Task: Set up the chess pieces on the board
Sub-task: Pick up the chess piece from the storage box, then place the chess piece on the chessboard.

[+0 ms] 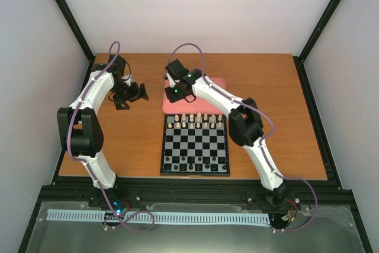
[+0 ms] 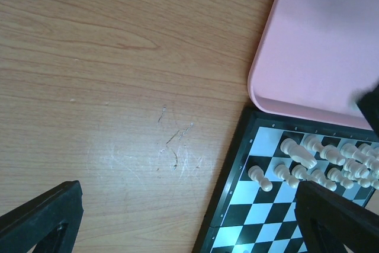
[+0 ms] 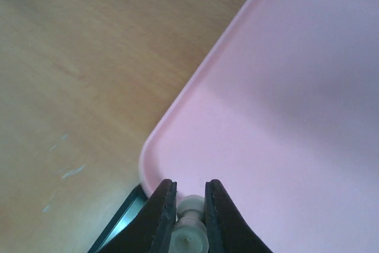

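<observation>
- Two arms in play, and the action is on the right: the right gripper (image 3: 190,189) is clamped on a single cream piece (image 3: 189,220), fingers (image 3: 163,211) pinched tight on either side of it.
- That pinched piece sits just beyond the board's (image 1: 195,146) far-left corner, over the near corner of the pink tray (image 3: 284,117). A sliver of the board's black border peeks in beside the fingers.
- From above, the tray (image 1: 220,84) butts right up against the board's far edge, with the right arm stretched across it.
- On the board itself, the cream chess pieces (image 1: 195,121) stand lined up along the two far rows. From overhead I can't tell whether every square there is filled.
- Black pieces (image 1: 195,167) are bunched along the board's near edge.
- Over to the left: the left gripper (image 1: 131,93) hangs with its jaws spread wide and nothing between them, above the bare wooden table (image 1: 130,140), off the board's far-left corner and well apart from it.
- Its wrist camera catches that same board corner, cream pieces standing upright on the squares, tray rim touching the border.
</observation>
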